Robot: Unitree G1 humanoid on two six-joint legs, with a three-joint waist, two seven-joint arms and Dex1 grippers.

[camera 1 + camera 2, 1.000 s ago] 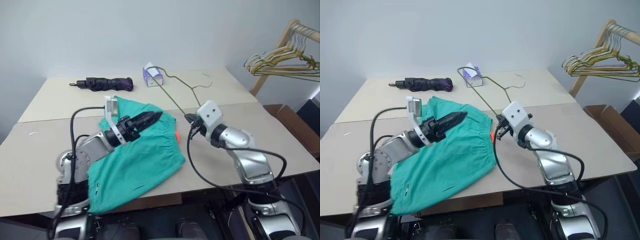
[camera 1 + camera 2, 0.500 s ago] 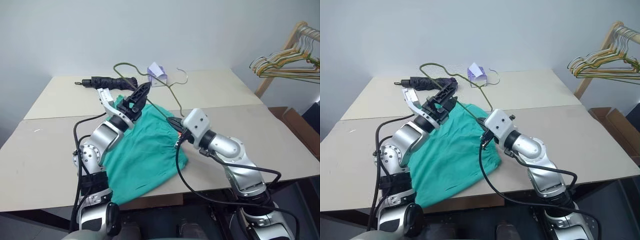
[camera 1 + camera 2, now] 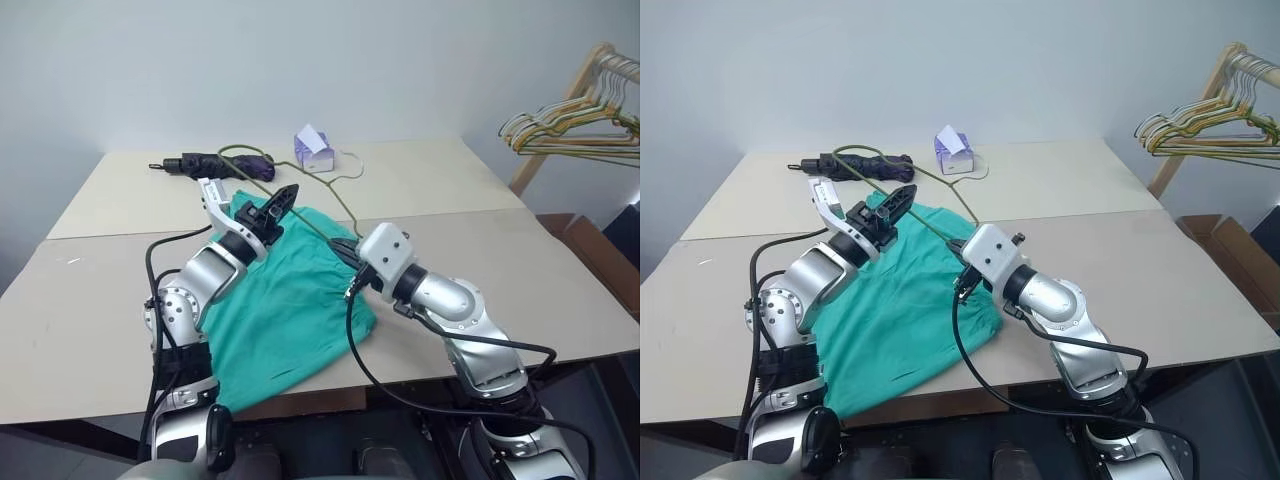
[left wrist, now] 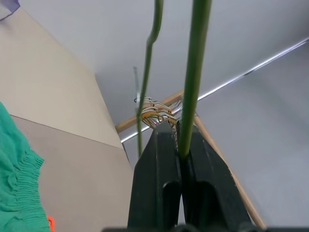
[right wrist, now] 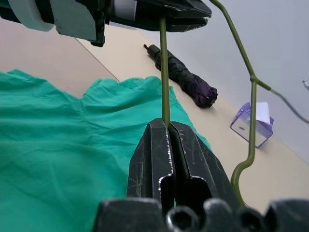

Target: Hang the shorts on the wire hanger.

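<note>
The left gripper (image 3: 283, 197) and the right gripper (image 5: 168, 126) are both pinching the wire hanger (image 3: 318, 228), lifting it over the shorts (image 3: 285, 300), which are lying flat on the table (image 3: 80, 310) beneath both hands. The hook seems to be by the purple tissue box.

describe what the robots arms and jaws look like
Both arms are silver-grey metal with rounded joint housings and darker bands, and loose black cables loop along each. A white boxy block sits at each wrist. The left gripper and the right gripper end in tapered black jaws, scuffed on the right.
</note>
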